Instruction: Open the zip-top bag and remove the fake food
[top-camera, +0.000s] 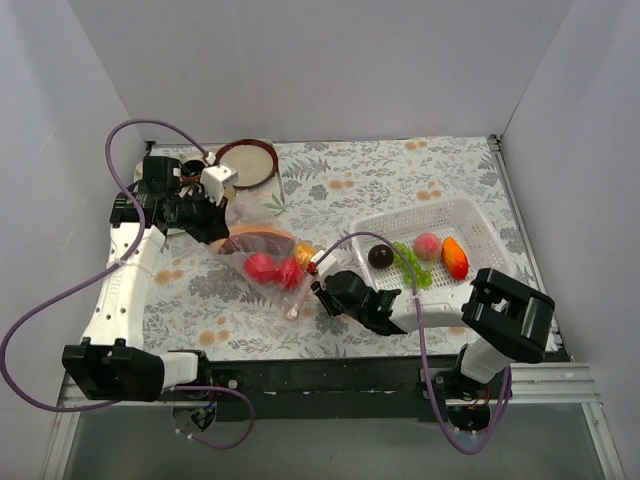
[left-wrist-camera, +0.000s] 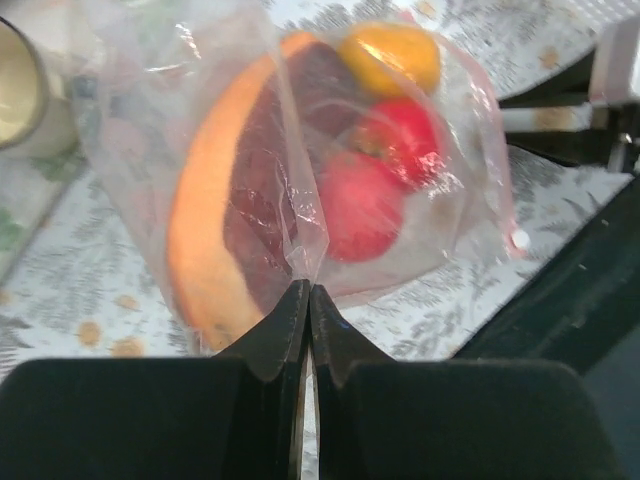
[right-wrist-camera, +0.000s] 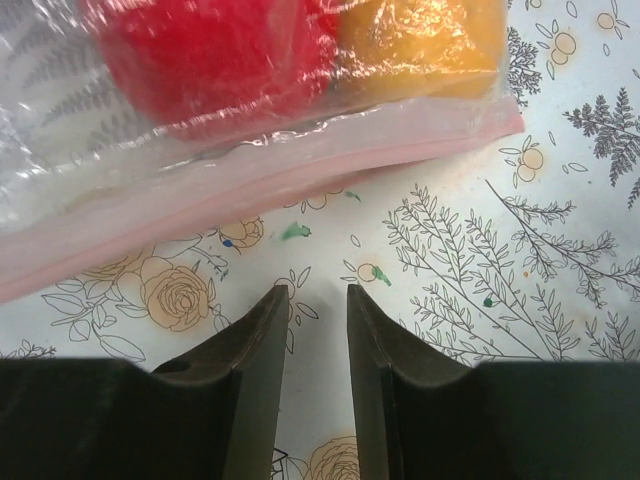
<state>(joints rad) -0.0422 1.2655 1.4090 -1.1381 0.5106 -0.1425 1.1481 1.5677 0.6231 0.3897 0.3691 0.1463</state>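
Observation:
The zip-top bag (top-camera: 262, 255) lies left of centre, clear with a pink zip strip (right-wrist-camera: 300, 170) along its right edge. Inside it are a long brown-maroon piece with an orange side (left-wrist-camera: 225, 200), two red fruits (left-wrist-camera: 362, 200) and a yellow one (left-wrist-camera: 395, 55). My left gripper (top-camera: 218, 228) is shut on a fold of the bag's plastic (left-wrist-camera: 308, 270) at its far-left end and holds it up. My right gripper (top-camera: 318, 290) is open and empty (right-wrist-camera: 315, 295), low over the cloth just short of the zip strip.
A white mesh basket (top-camera: 470, 215) at the right holds a dark purple ball (top-camera: 380, 256), green grapes (top-camera: 411, 266), a peach fruit (top-camera: 428, 245) and an orange piece (top-camera: 455, 257). A brown-rimmed plate (top-camera: 248, 162) and a cup (left-wrist-camera: 20, 90) stand at the back left. Walls enclose the table.

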